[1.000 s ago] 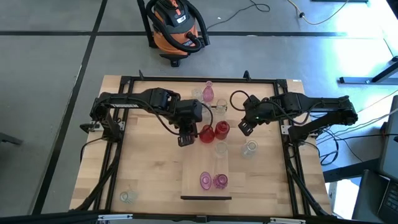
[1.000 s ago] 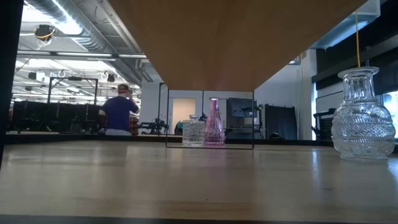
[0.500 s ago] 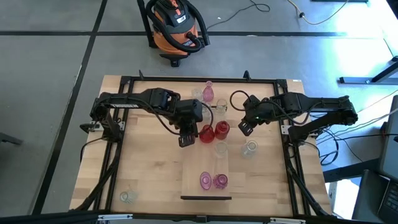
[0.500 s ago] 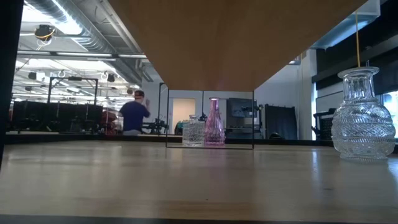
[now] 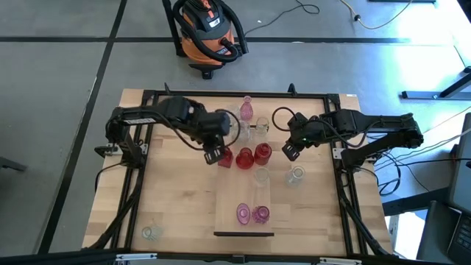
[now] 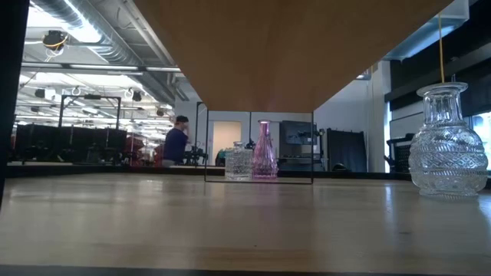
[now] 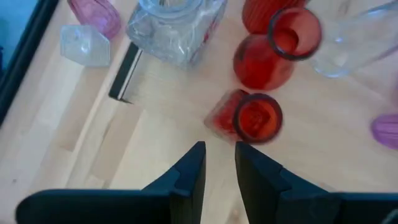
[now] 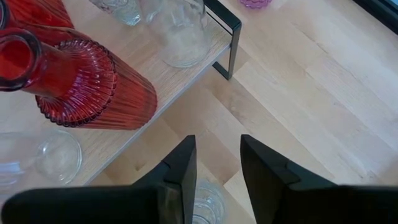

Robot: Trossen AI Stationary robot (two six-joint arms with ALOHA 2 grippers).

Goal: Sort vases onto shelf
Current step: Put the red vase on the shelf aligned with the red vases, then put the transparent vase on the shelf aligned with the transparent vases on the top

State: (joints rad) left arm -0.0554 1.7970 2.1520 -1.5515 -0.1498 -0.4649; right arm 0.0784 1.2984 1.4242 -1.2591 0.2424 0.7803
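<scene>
Left pincer [image 7: 219, 165], slightly spread and empty, faces a red vase [image 7: 252, 118] (fragile, slippery glass): grip its neck.

A: In the low view the shelf [image 6: 291, 46] fills the top and runs off the edge; neither arm shows.
B: Beyond the shelf, the person [image 6: 176, 142] is plain to see.
A: Beside the shelf's end, the clear vase [image 8: 177, 28] and the pink vase [image 8: 255, 2] are cut off in the right wrist view.
</scene>
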